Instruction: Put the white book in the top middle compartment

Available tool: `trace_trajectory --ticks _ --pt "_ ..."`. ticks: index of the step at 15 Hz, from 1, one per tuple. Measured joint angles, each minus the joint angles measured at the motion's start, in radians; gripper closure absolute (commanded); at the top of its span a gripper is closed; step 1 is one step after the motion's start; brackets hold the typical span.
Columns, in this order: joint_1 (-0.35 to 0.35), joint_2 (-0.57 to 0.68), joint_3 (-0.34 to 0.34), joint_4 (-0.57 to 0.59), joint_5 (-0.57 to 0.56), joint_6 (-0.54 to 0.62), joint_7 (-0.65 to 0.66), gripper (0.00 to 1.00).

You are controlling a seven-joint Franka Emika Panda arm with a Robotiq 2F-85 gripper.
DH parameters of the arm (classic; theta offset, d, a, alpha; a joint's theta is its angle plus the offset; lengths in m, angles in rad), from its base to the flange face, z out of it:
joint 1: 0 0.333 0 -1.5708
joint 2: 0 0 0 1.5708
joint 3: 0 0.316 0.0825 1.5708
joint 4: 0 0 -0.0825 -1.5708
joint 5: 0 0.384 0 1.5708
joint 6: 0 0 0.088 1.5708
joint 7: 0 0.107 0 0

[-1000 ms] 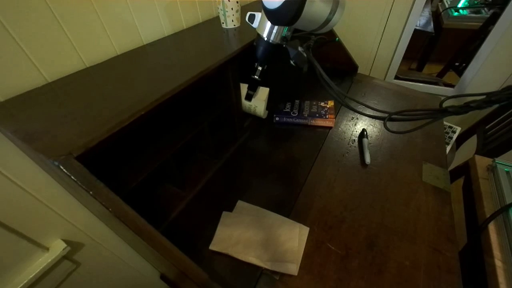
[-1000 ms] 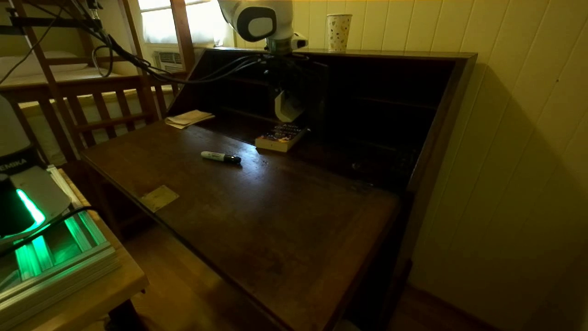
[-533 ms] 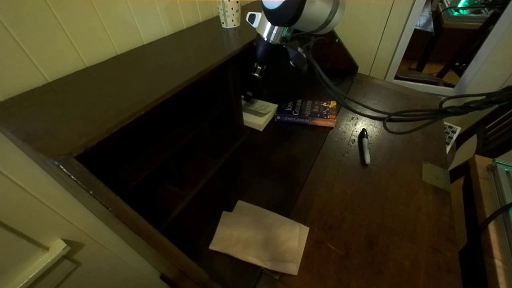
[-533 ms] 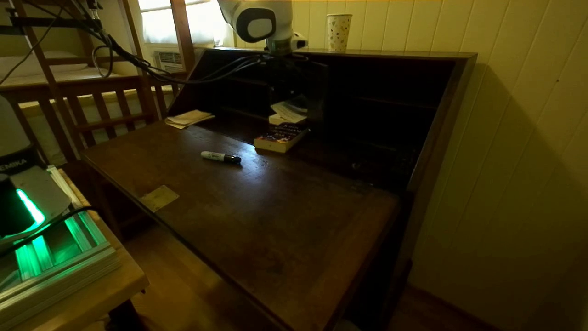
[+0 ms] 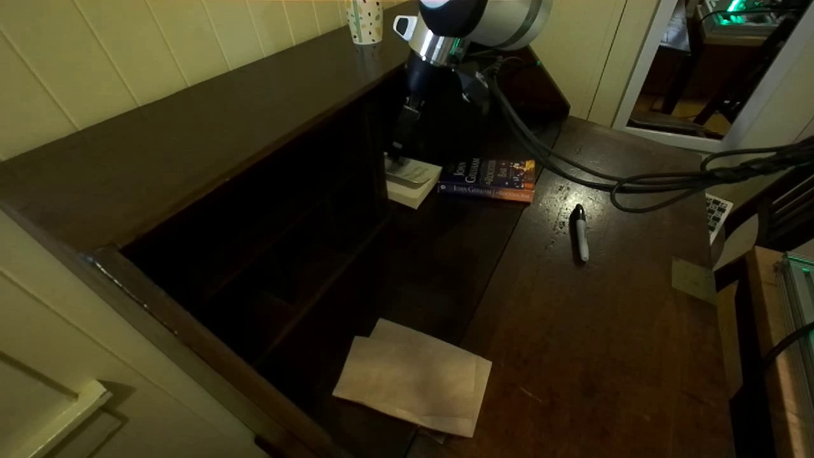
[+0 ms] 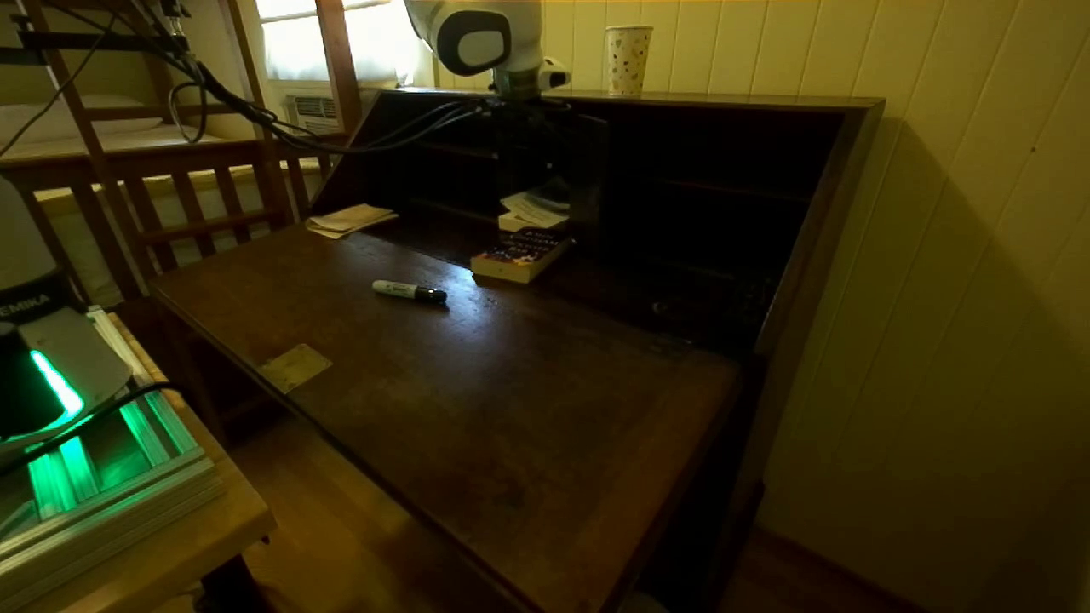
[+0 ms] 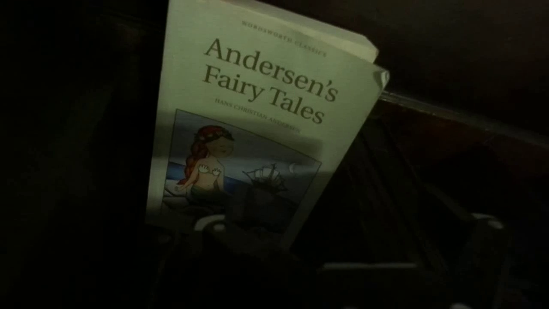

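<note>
White book (image 5: 414, 186) just beside the dark paperback (image 5: 488, 180)

The Panda arm (image 5: 509, 25) reaches in from above, its wrist (image 5: 436, 48) tilted and its hand (image 5: 397, 151) angled downward, jaws standing well apart.
</note>
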Motion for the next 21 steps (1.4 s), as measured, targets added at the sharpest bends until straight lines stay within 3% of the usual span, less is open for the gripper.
trace_trajectory --ticks 4,10,21 --pt "0.018 -0.032 -0.048 -0.002 -0.039 -0.073 0.05 0.0" --pt "0.078 -0.046 -0.134 -0.012 -0.184 -0.19 0.212 0.0" --pt "0.112 -0.031 -0.14 -0.029 -0.212 -0.232 0.277 0.0"
